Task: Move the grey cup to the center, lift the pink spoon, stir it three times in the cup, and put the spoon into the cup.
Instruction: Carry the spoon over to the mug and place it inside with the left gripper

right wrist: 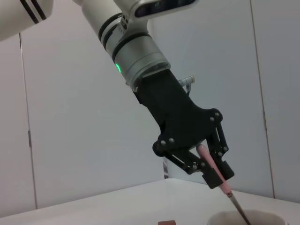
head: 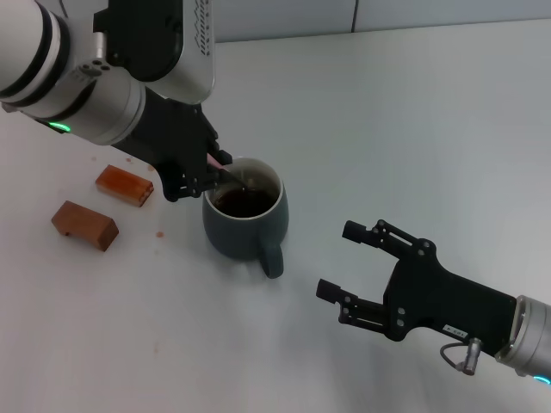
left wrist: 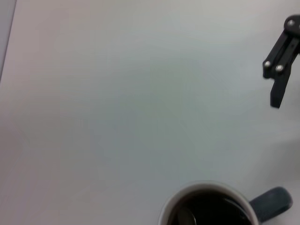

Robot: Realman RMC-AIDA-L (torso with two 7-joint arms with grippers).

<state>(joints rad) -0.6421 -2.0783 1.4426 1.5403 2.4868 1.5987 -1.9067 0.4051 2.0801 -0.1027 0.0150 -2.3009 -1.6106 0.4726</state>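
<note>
The grey cup (head: 245, 219) stands mid-table, handle toward me, with dark brown liquid inside; it also shows in the left wrist view (left wrist: 220, 206) and its rim shows in the right wrist view (right wrist: 246, 217). My left gripper (head: 211, 172) is at the cup's far-left rim, shut on the pink spoon (right wrist: 214, 174). The spoon's pink handle sits between the fingers, and its grey neck (right wrist: 240, 208) slants down into the cup. The spoon's bowl (left wrist: 185, 218) sits in the liquid. My right gripper (head: 344, 261) is open and empty, low to the cup's right.
Two brown rectangular blocks (head: 125, 185) (head: 83, 224) lie on the white table left of the cup. The table's far edge meets a pale wall (head: 387, 10). The right gripper's fingers (left wrist: 281, 70) show far off in the left wrist view.
</note>
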